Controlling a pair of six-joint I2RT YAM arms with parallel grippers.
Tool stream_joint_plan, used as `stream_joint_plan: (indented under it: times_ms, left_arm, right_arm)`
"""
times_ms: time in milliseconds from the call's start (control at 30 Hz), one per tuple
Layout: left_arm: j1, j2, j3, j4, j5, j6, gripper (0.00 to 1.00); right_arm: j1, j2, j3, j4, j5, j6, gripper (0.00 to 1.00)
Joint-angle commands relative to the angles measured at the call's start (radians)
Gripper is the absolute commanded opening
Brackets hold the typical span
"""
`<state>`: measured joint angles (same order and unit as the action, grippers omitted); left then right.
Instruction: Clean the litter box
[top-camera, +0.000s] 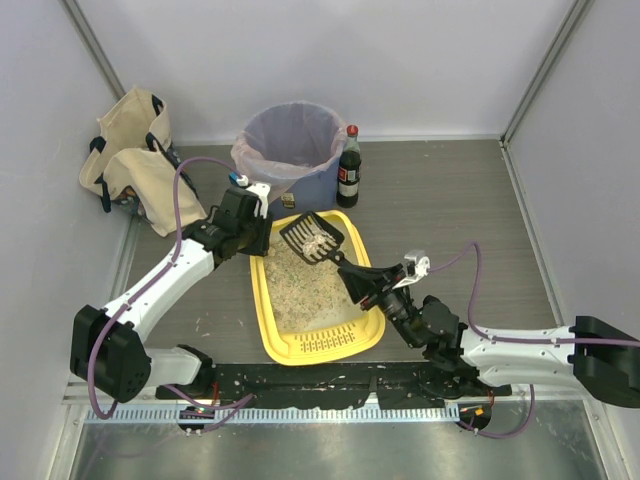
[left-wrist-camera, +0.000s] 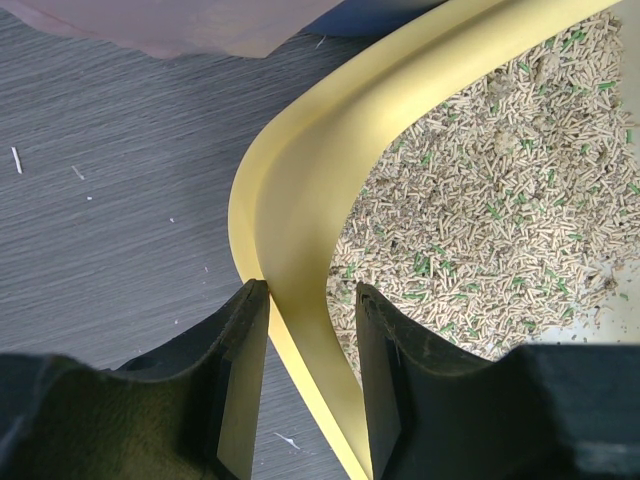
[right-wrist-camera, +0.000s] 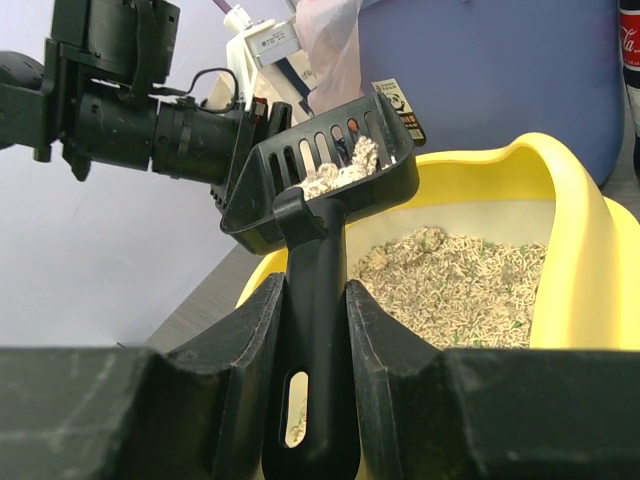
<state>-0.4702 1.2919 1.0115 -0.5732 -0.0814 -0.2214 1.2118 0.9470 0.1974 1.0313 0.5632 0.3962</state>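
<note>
The yellow litter box (top-camera: 258, 300) lies mid-table, slotted grille at the near end, beige granules (top-camera: 305, 285) inside. My left gripper (top-camera: 258, 238) is at its far-left corner; in the left wrist view the gripper (left-wrist-camera: 310, 295) is part open astride the yellow rim (left-wrist-camera: 300, 170), one finger outside and one inside. My right gripper (top-camera: 372, 283) is shut on the handle (right-wrist-camera: 318, 330) of a black slotted scoop (top-camera: 312, 237). It holds the scoop (right-wrist-camera: 330, 170) above the far end of the box, with pale clumps (right-wrist-camera: 345, 170) in it.
A round blue bin with a clear liner (top-camera: 290, 150) stands just behind the box, a dark soda bottle (top-camera: 349, 167) to its right. A beige cloth bag (top-camera: 135, 160) sits at the back left. Grey walls close in both sides.
</note>
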Motion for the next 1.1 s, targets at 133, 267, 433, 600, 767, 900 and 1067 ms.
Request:
stream_joint_plan:
  times_ms: [133, 267, 433, 600, 767, 900, 1067]
  left_arm:
    - [-0.004, -0.025, 0.024, 0.044, 0.031, 0.005, 0.43]
    - [-0.004, -0.019, 0.027, 0.042, 0.038, 0.004, 0.43]
    - [-0.005, -0.022, 0.024, 0.047, 0.032, 0.005, 0.43]
    - [-0.007, -0.026, 0.026, 0.042, 0.029, 0.005, 0.43]
    - [-0.005, -0.031, 0.022, 0.045, 0.028, 0.007, 0.43]
    - [-0.005, -0.043, 0.015, 0.055, 0.023, 0.007, 0.43]
    - [-0.005, -0.046, 0.015, 0.056, 0.023, 0.007, 0.43]
  right_arm:
    - [-0.014, 0.001, 0.005, 0.144, -0.008, -0.002, 0.01]
    - [-0.011, 0.001, 0.073, -0.039, 0.009, 0.024, 0.01]
    - [-0.012, 0.007, 0.080, -0.030, -0.022, -0.002, 0.01]
    - [-0.014, 0.009, 0.025, 0.113, -0.017, -0.020, 0.01]
    - [-0.014, -0.023, 0.055, -0.020, 0.030, 0.007, 0.01]
    - [-0.012, -0.080, 0.103, -0.187, 0.079, -0.042, 0.01]
    - [-0.018, -0.054, 0.136, -0.204, -0.025, -0.066, 0.01]
